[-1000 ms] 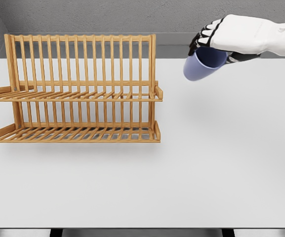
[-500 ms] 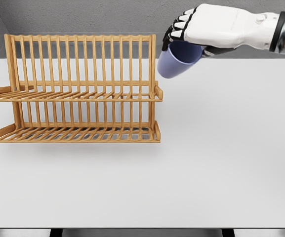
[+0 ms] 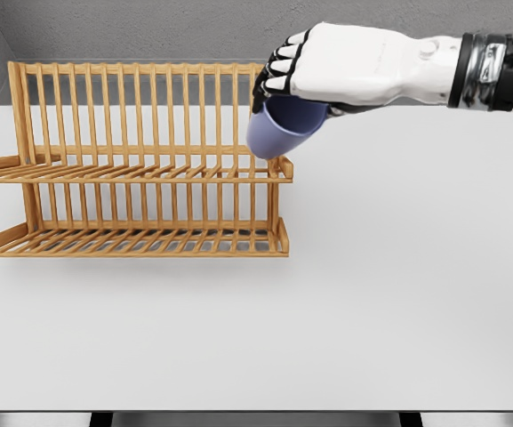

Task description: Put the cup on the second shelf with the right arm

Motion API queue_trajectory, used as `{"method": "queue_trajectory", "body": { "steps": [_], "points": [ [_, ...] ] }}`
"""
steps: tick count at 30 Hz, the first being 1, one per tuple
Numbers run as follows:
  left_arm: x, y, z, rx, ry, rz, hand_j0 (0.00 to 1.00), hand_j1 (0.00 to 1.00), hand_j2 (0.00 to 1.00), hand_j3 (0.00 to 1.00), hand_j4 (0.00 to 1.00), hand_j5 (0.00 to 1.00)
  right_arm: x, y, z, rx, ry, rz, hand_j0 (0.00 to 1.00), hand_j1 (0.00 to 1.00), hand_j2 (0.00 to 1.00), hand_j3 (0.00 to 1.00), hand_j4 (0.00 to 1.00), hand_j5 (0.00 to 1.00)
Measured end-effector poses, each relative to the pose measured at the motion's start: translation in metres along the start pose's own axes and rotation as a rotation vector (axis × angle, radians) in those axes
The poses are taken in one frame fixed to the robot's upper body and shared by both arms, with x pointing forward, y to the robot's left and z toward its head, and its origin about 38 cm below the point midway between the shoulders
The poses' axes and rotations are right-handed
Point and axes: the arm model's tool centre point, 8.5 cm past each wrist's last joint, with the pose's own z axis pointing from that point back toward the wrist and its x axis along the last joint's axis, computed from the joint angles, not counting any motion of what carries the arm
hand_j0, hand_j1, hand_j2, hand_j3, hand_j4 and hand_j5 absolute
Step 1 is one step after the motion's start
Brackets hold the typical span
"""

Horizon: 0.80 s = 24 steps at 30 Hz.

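From the head view we see a smooth, rounded lavender cup (image 3: 278,133) tilted in the air, gripped at its rim by the curled fingers of the glossy white right robot hand (image 3: 327,67), just above the right end of the upper shelf. The slatted two-tier wooden dish rack (image 3: 140,169) stands at the matte white worktop's (image 3: 398,294) far left, both shelves bare.

No text, label, brand, number or sign can be read anywhere. The right hand (image 3: 345,64) and its forearm are plain white with dark bands, the cup (image 3: 278,131) in its fingers is plain blue, and the wooden rack (image 3: 132,169) just left of and below the hand bears no markings.
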Motion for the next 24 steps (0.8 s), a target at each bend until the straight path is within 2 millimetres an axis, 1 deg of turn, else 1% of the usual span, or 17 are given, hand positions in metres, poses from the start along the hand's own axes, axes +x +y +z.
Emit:
{"method": "queue_trajectory", "body": {
  "steps": [4,12,19,20,21,22,24],
  "points": [
    [0.0,0.0,0.0,0.0,0.0,0.0,1.0,1.0,1.0,1.0,1.0,1.0,0.006,0.008,-0.01,0.018,-0.028,-0.013,0.61,0.61,0.61,0.61,0.61,0.61],
    [0.0,0.0,0.0,0.0,0.0,0.0,1.0,1.0,1.0,1.0,1.0,1.0,0.011,0.026,-0.021,0.059,-0.037,-0.048,0.61,0.61,0.61,0.61,0.61,0.61],
    [0.0,0.0,0.0,0.0,0.0,0.0,1.0,1.0,1.0,1.0,1.0,1.0,0.014,0.039,-0.026,0.089,-0.036,-0.071,0.61,0.61,0.61,0.61,0.61,0.61],
    [0.0,0.0,0.0,0.0,0.0,0.0,1.0,1.0,1.0,1.0,1.0,1.0,0.014,0.041,-0.026,0.093,-0.036,-0.07,0.63,0.63,0.63,0.63,0.63,0.63],
    [0.0,0.0,0.0,0.0,0.0,0.0,1.0,1.0,1.0,1.0,1.0,1.0,0.014,0.042,-0.026,0.096,-0.036,-0.07,0.68,0.68,0.68,0.68,0.68,0.68],
    [0.0,0.0,0.0,0.0,0.0,0.0,1.0,1.0,1.0,1.0,1.0,1.0,0.014,0.043,-0.026,0.099,-0.036,-0.072,1.0,1.0,1.0,1.0,1.0,1.0],
    [0.0,0.0,0.0,0.0,0.0,0.0,1.0,1.0,1.0,1.0,1.0,1.0,0.016,0.045,-0.027,0.109,-0.046,-0.078,1.0,1.0,1.0,1.0,1.0,1.0]
  ]
}}
